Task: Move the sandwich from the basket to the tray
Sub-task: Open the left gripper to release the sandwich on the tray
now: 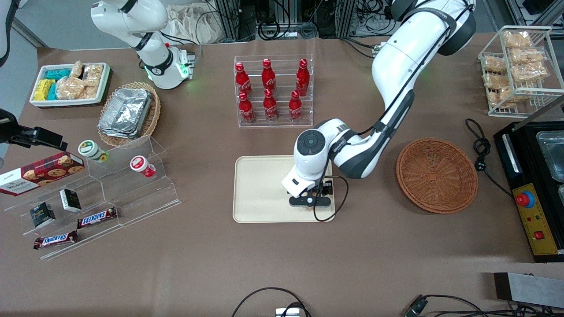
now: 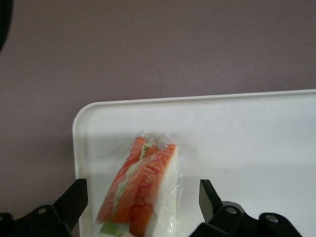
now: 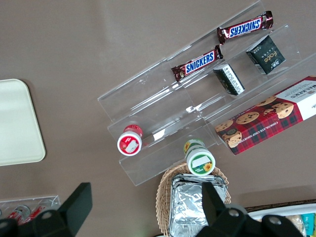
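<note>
Hovering low over the tray [image 2: 256, 128], my gripper [image 2: 140, 207] stands spread, the sandwich [image 2: 143, 190] lying lengthwise between my fingers [image 2: 74, 200], untouched.

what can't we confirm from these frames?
- Front view: the sandwich is hidden under the gripper and wrist, over the tray.
- Wrist view: the sandwich lies on the tray between open fingers; its near end is cut off by the frame edge, so its full shape can't be told.
- Wrist view: the basket is out of frame; only the front view shows it, with nothing in it.
</note>
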Robot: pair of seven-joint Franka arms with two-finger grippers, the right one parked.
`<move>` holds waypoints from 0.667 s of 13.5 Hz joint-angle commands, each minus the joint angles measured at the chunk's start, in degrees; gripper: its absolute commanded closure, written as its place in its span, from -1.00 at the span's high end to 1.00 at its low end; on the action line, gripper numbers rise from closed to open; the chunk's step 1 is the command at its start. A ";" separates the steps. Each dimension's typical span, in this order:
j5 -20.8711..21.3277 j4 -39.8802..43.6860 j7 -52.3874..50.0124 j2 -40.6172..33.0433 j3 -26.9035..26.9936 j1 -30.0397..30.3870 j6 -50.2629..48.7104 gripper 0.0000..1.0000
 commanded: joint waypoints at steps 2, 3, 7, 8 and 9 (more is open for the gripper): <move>-1.12 -0.74 -0.72 -6.24 0.21 0.45 -6.27 1.00; -2.70 -0.74 -0.63 -7.65 0.29 0.89 -7.41 1.00; -4.03 -0.56 -0.54 -12.49 0.30 4.31 -12.86 1.00; -4.03 -0.48 -0.63 -13.37 0.30 5.36 -12.96 1.00; -4.12 -0.48 -0.63 -14.33 0.30 6.42 -13.31 1.00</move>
